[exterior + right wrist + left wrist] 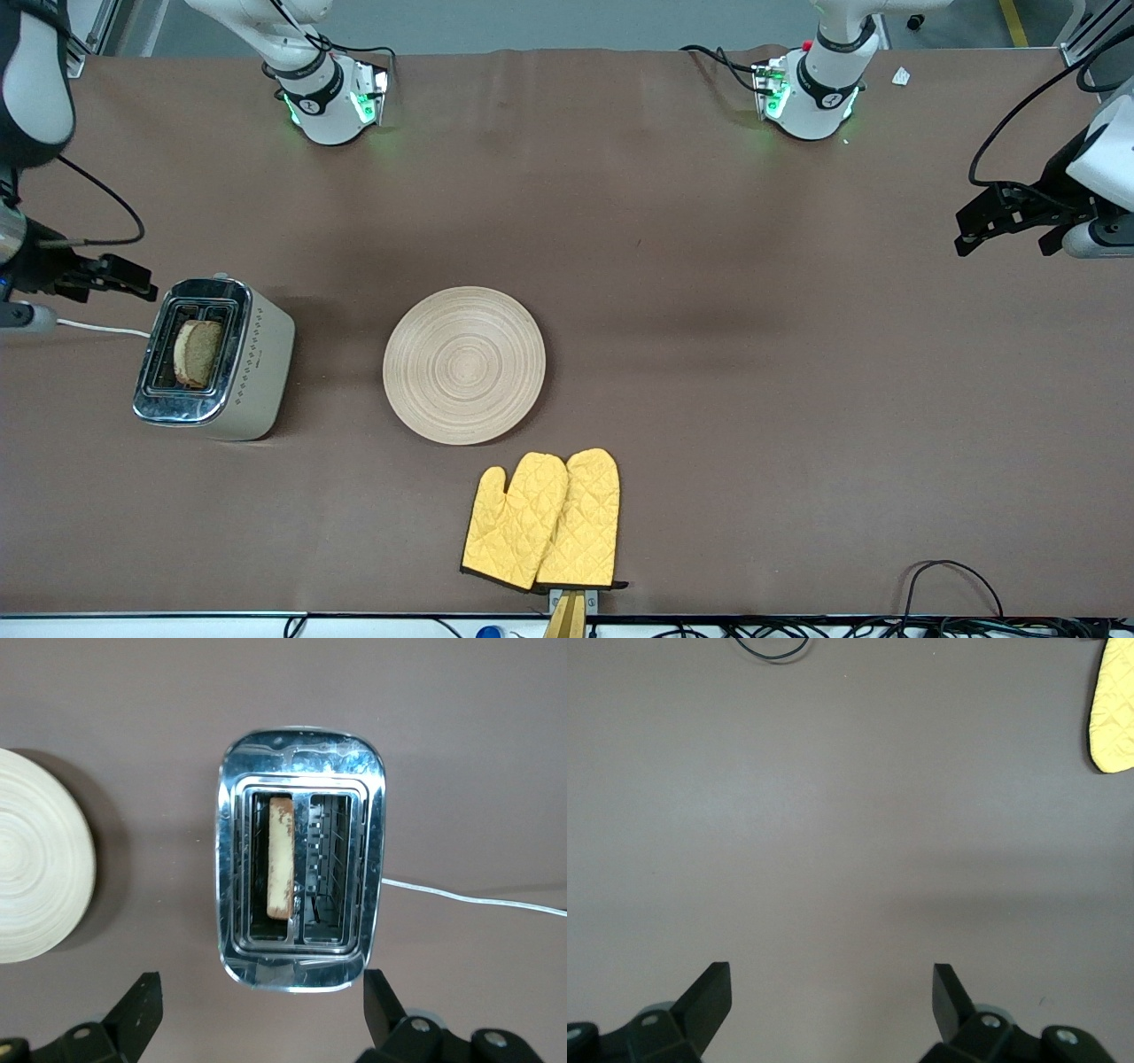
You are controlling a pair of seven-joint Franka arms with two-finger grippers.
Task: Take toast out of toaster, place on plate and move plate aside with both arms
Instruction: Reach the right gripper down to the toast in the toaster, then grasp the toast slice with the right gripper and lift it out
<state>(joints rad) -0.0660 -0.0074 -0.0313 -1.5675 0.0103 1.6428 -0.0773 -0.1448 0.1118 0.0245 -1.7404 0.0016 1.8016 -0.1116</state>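
The toast [197,353] stands upright in a slot of the silver toaster [232,390], at the right arm's end of the table. In the right wrist view the toast [281,857] is in the slot on the plate's side of the toaster [372,859]. The round wooden plate [464,364] lies bare beside the toaster, and its edge shows in the right wrist view [35,868]. My right gripper [133,279] is open and empty, up in the air beside the toaster [261,992]. My left gripper [966,232] is open and empty over bare table at the left arm's end [830,983].
Two yellow oven mitts [542,521] lie nearer the front camera than the plate; one tip shows in the left wrist view [1112,709]. A white cord [97,328] runs from the toaster. Cables [948,585] lie at the table's front edge.
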